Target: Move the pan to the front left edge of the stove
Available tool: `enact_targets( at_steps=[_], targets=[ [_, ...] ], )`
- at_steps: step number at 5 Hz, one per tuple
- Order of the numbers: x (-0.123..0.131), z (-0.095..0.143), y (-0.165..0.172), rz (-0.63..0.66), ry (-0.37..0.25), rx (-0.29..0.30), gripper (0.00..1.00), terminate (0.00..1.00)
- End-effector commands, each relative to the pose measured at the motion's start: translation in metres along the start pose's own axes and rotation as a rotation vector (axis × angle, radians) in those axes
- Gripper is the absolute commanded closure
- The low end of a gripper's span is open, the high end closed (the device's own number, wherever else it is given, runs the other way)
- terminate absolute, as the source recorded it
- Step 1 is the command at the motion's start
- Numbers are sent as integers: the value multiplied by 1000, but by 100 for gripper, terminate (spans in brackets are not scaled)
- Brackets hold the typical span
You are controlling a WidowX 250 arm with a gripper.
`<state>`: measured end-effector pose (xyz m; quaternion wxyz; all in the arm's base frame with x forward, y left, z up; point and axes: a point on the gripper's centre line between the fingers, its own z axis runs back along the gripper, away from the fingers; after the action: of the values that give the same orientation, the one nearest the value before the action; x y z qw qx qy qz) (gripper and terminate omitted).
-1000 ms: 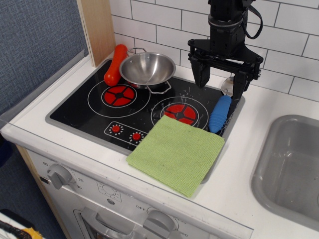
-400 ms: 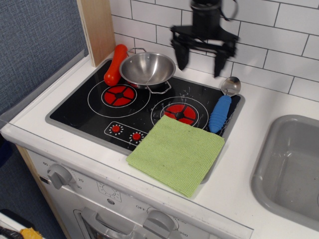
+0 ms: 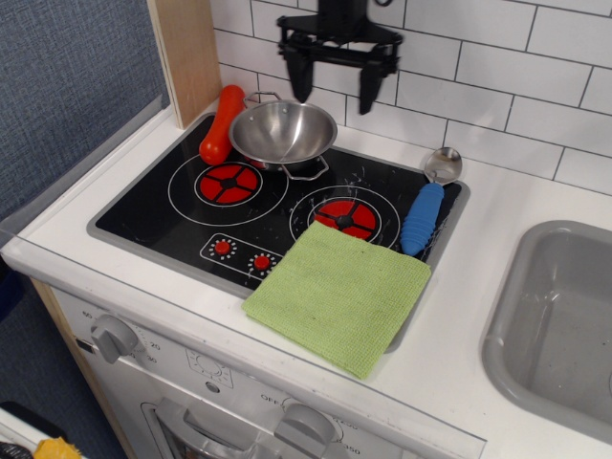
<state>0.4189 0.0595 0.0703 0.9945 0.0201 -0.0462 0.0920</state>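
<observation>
White tile backs a toy kitchen counter holding the stove. Step in hand: approach. The gripper hangs above and just behind the pan, jaws spread wide, holding nothing. The pan sits at the stove's rear, between the two burners, beside a red cylinder. A green cloth covers the front right corner. Next move: descend over the rim, close, then carry to the front left edge.

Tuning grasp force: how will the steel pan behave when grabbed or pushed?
The pan looks thin, polished steel, so probably light, rigid and slippery in the open gripper hovering above it. Its rounded bowl shape may rock or tip if pushed at the rim. On the glossy stove it would likely slide easily.
</observation>
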Motion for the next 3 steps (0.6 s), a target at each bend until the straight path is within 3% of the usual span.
enact_targets(
  at_steps=[1,3],
  targets=[
    [3,-7,1,23,-8,1,0,0],
    [-1,-29,-4,25,52,5,0,0]
  ],
)
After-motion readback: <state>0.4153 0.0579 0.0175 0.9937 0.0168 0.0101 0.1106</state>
